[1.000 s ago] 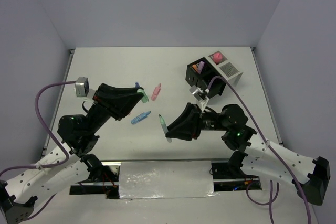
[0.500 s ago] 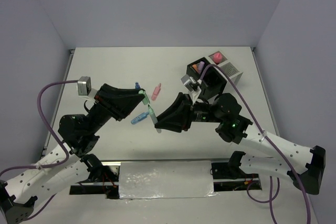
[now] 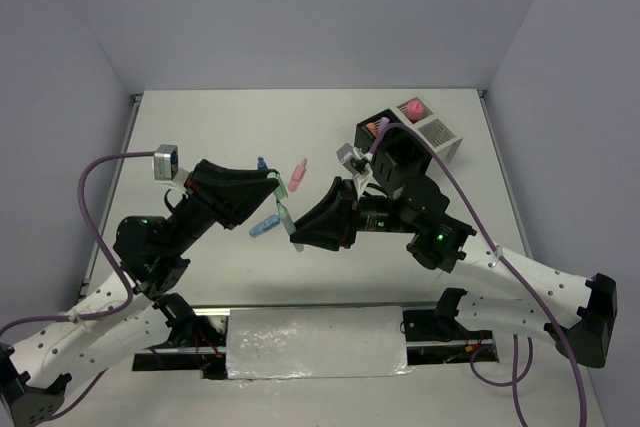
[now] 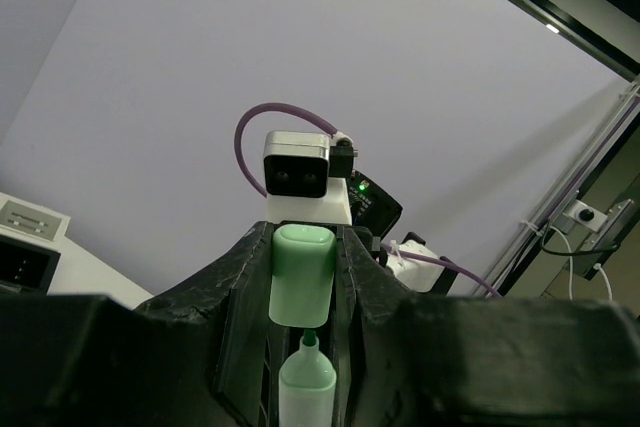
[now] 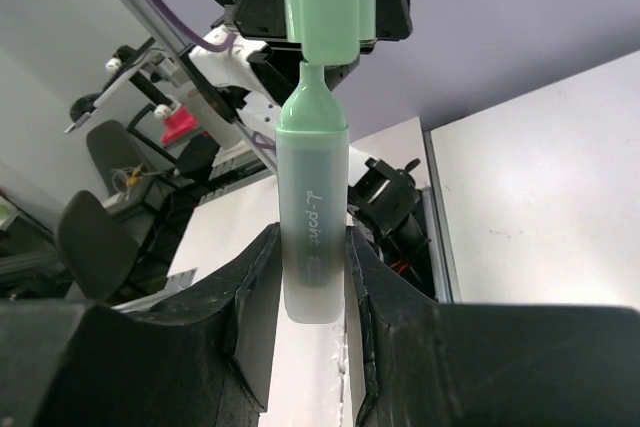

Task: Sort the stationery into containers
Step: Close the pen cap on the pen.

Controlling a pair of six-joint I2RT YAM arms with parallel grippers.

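My left gripper (image 3: 272,185) is shut on a green highlighter cap (image 4: 302,274), held above the table. My right gripper (image 3: 293,234) is shut on the capless green highlighter (image 5: 313,217), whose tip points into the cap's (image 5: 328,2) open end and just meets it. The highlighter's tip also shows below the cap in the left wrist view (image 4: 306,387). On the table lie a blue highlighter (image 3: 265,226), a pink one (image 3: 297,175) and a small blue item (image 3: 261,162). The black container (image 3: 372,152) holds purple and orange items. The white container (image 3: 440,134) holds a pink item (image 3: 411,107).
Both arms meet above the middle of the table, over the loose items. The two containers stand side by side at the back right. Grey walls close the table at the back and sides. A white sheet (image 3: 315,342) lies at the near edge between the arm bases.
My right arm has swung left and away from me, carrying the green highlighter up to the cap in my left gripper. The left gripper has barely moved.
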